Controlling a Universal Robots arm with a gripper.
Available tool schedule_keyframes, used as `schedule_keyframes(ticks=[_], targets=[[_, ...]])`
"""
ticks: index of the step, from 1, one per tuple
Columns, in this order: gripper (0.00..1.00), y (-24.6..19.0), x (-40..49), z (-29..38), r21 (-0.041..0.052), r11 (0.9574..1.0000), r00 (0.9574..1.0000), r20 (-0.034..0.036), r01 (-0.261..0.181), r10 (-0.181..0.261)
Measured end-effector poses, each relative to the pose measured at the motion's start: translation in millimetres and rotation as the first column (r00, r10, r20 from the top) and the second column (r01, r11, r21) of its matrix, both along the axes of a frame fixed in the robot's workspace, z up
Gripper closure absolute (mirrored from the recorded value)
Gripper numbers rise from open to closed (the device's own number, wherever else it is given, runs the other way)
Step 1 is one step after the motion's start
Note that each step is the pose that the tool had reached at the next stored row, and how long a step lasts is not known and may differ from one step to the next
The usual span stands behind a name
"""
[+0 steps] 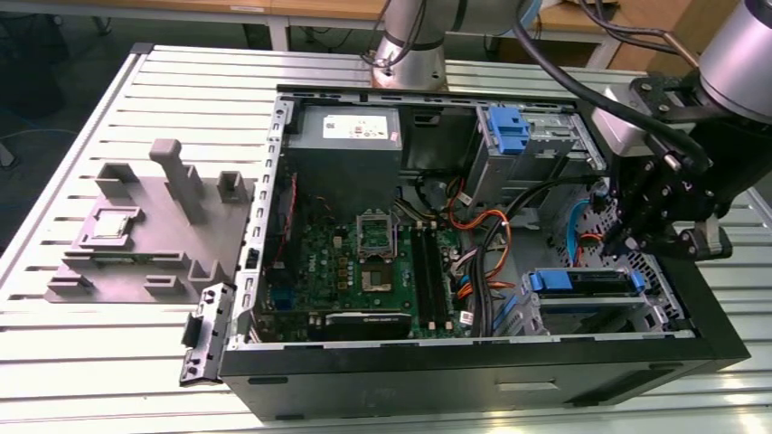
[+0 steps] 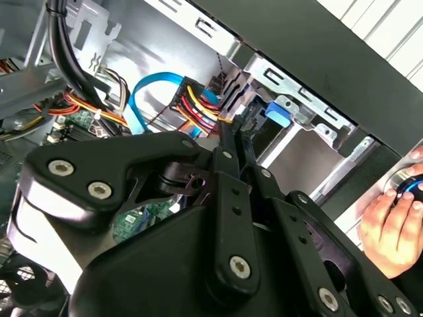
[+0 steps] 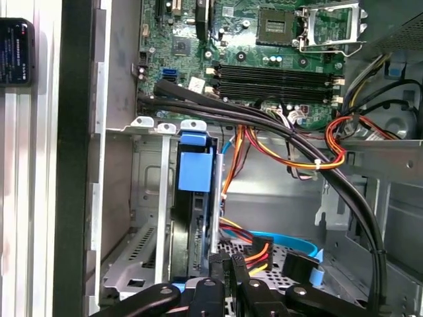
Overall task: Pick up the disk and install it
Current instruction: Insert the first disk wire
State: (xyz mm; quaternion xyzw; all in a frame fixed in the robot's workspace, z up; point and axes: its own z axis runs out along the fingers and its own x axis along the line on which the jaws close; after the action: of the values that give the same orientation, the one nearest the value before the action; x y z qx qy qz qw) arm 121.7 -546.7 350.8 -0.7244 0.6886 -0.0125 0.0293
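Observation:
The disk (image 1: 581,282) lies in the drive bay at the front corner of the open computer case (image 1: 483,366), toward the exterior view's right, with its blue carrier showing. In the first wrist view the disk (image 3: 193,224) stands edge-on in the metal bay, with its blue tab (image 3: 196,164) at the end. That tab (image 2: 278,112) also shows in the second wrist view. My gripper (image 1: 652,242) hangs inside the case just beside and above the bay. Its two thin fingers (image 3: 218,267) are shut together with nothing between them, close to the disk's edge.
Black, orange and blue cables (image 3: 291,148) run close by the bay. The motherboard (image 1: 362,262) and power supply (image 1: 350,136) fill the case's other side. A second blue carrier (image 1: 512,131) sits in the far bay. A grey fixture (image 1: 151,226) stands on the table. A person's hand (image 2: 390,221) rests outside the case.

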Motion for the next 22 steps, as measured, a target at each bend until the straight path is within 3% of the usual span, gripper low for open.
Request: schedule_keyframes(ticks=[14,22], targets=[[0.84,-11.4,0.0,-8.1,0.0,1.0,1.0,0.0,0.008,-0.008],[0.84,-11.9,-0.5,-11.7,-0.0001,0.9998,0.9998,0.0,0.019,-0.019]])
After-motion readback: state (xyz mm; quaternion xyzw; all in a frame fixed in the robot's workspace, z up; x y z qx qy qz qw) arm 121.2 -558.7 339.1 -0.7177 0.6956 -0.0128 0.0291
